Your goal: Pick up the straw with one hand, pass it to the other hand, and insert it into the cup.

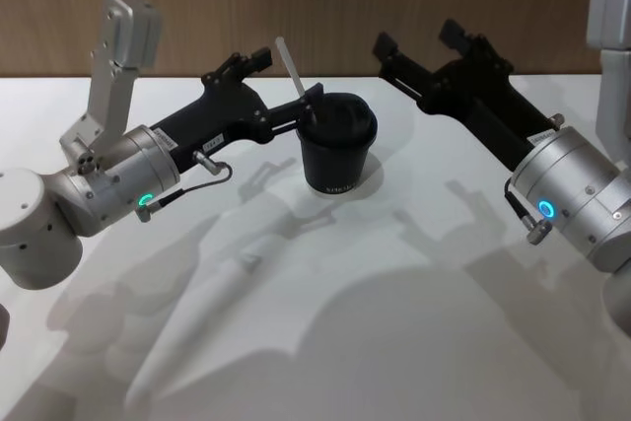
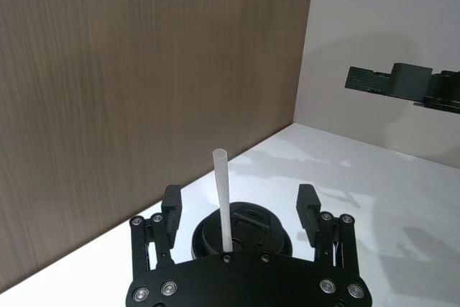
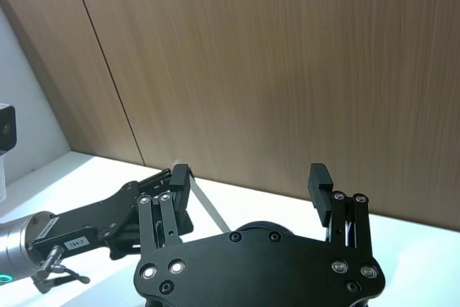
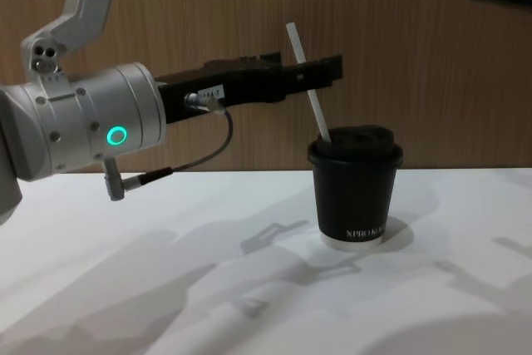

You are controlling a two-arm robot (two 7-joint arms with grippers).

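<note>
The thin white straw (image 4: 306,82) stands tilted in the lid of the black cup (image 4: 356,191). My left gripper (image 2: 238,210) hangs spread wide above the cup, clear of the straw; my right gripper (image 3: 250,183), also wide, holds nothing.

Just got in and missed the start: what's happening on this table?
The straw already stands tilted in the lid of the black cup. The left gripper is at the straw, fingers open on either side and not touching it. The right gripper hovers open off to the right of the cup, holding nothing.

straw (image 4: 307,85) stands tilted in cup (image 4: 356,195); left pincer (image 1: 281,81) around it.
</note>
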